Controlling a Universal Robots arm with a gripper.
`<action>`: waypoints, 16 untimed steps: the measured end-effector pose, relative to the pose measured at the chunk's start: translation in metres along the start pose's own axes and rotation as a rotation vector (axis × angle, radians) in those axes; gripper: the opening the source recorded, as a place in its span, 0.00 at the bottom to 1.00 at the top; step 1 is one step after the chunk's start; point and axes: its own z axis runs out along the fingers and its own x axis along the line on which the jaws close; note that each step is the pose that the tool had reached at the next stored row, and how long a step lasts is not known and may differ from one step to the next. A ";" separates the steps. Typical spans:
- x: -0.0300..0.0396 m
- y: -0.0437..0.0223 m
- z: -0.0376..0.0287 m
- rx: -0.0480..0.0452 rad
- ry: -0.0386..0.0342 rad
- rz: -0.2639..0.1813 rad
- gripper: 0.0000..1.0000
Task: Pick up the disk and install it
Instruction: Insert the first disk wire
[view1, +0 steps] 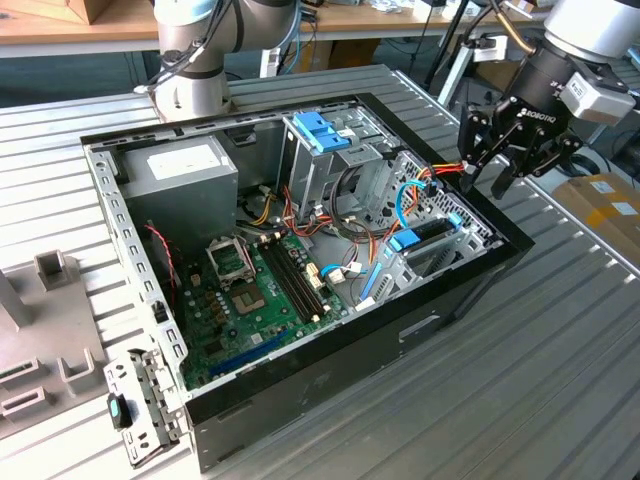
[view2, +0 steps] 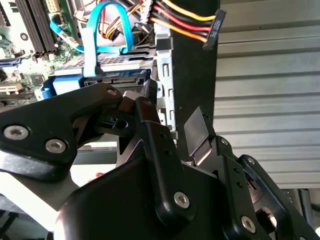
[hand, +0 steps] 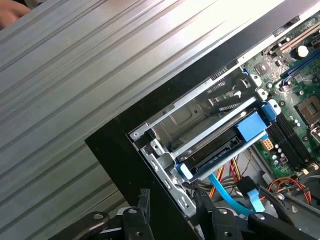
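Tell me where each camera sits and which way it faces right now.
Exterior view: off the arm, looking down into the open black computer case; shows the black two-finger gripper above its corner.
First wrist view: on the wrist, looking past the gripper at the dark blue-railed disk in its metal bay.
Second wrist view: on the wrist, looking along the fingers toward that corner.
Shared: both wrist views show the blue flat cable.

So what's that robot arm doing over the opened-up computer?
It is working on fitting a disk into the open computer case. The gripper hangs over the case's corner at the exterior view's right, holding nothing. The disk, with its blue rails, sits in the metal bay at that corner. A blue cable loops just beside it.
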 end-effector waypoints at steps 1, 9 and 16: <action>0.0004 -0.0013 0.0002 0.0000 0.0001 -0.003 0.50; -0.0052 -0.0152 0.0025 -0.0005 0.0014 -0.032 0.50; -0.0015 -0.0276 0.0033 -0.0009 0.0027 -0.062 0.50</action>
